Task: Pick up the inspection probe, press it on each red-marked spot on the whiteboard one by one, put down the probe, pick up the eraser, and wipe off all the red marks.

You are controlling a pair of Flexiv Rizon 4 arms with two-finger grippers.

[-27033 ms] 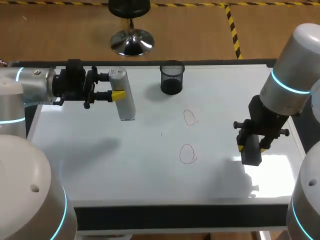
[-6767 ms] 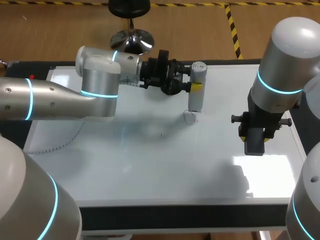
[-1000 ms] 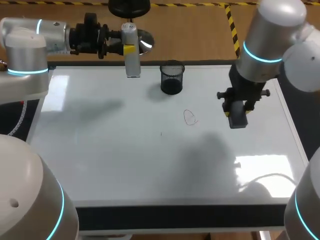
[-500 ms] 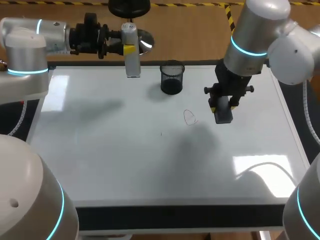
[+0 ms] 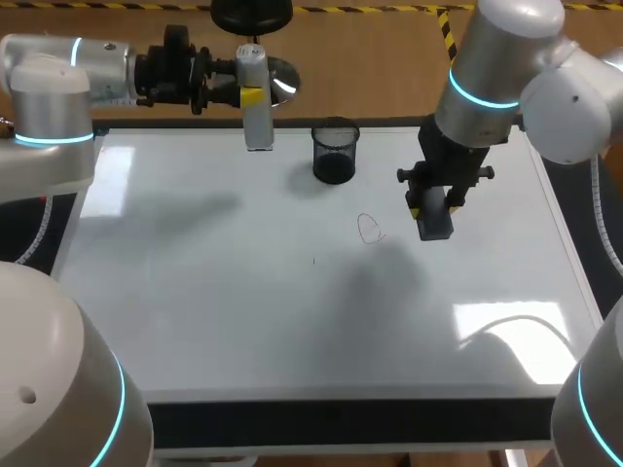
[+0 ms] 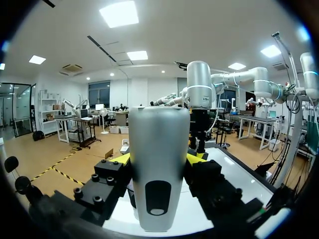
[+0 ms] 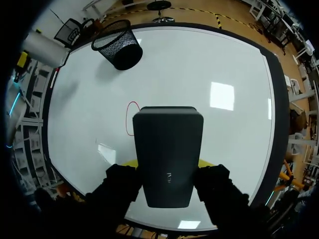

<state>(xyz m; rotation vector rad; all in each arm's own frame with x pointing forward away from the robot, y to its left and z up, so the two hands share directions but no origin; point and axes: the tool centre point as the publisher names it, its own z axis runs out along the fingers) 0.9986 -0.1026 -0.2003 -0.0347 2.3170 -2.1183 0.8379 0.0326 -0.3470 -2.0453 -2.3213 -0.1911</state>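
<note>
Over the whiteboard (image 5: 214, 292), just at 3 o'clock of the one red mark (image 5: 369, 229), is the eraser (image 5: 435, 224). The right fingers (image 7: 203, 162) pinch it across its two long sides, its flat face turned down; it is held clear of the surface. It looks a stiff, light, dark block with smooth walls, so the hold near mid-length seems sound. I judge that a level, moderate press would wipe best, since a tilted face would rub on one edge only. Off at 10 o'clock, over the board's far edge, the left fingers (image 6: 195, 158) clamp the probe (image 5: 256, 97) upright about its middle: a smooth silver cylinder, rigid and likely slippery. A mesh cup (image 5: 335, 153) stands at 11 o'clock of the mark.
</note>
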